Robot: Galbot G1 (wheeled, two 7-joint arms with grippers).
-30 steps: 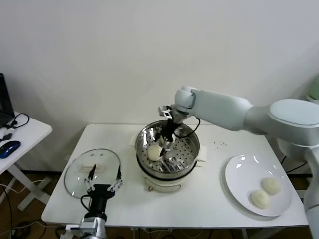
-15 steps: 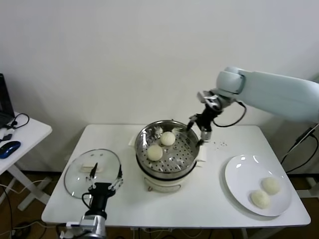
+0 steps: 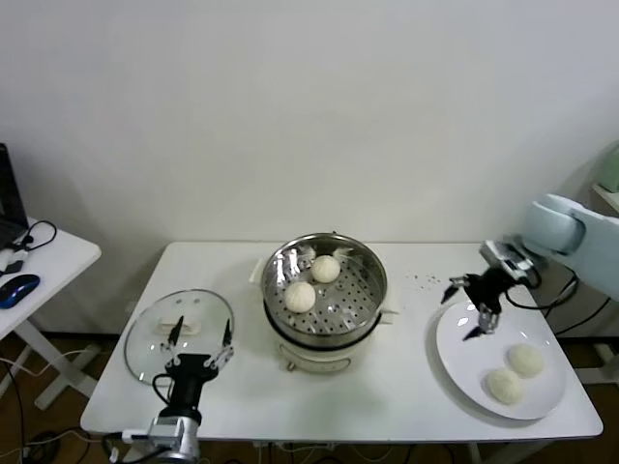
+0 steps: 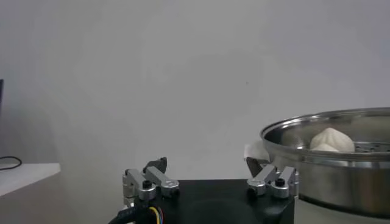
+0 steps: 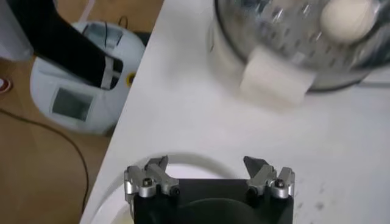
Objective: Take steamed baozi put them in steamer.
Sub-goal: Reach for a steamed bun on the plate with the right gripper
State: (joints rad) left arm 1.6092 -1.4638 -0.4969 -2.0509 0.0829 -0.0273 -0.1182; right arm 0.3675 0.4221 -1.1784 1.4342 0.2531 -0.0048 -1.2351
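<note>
The four small round cream-white steamed baozi are in two places. Two baozi (image 3: 312, 281) sit inside the round shiny steel steamer (image 3: 327, 299), on its tray full of little holes. One is nearer the back wall and one is nearer the robot's left side, and they lie close to each other. The other two baozi (image 3: 515, 373) rest on the big round white plate (image 3: 460, 348), near the plate's front and right part, just beside each other.

The steamer stands on a white base in the middle of the white table (image 3: 387, 396). The plate lies on the table on the robot's right, well apart from the steamer. A flat round glass lid (image 3: 179, 333) lies on the table on the robot's left.

The right gripper (image 3: 474, 305) hangs over the back left edge of the plate. Its two fingers are spread wide and nothing is between them. It is near the two baozi on the plate but not touching them. In the right wrist view the plate's rim (image 5: 183, 171) shows just past the gripper (image 5: 207, 173), and the steamer with one baozi (image 5: 347, 18) is farther off.

The left gripper (image 3: 200, 340) waits well above the table at the front left, over the near edge of the glass lid. Its fingers are spread apart too, and it holds nothing
</note>
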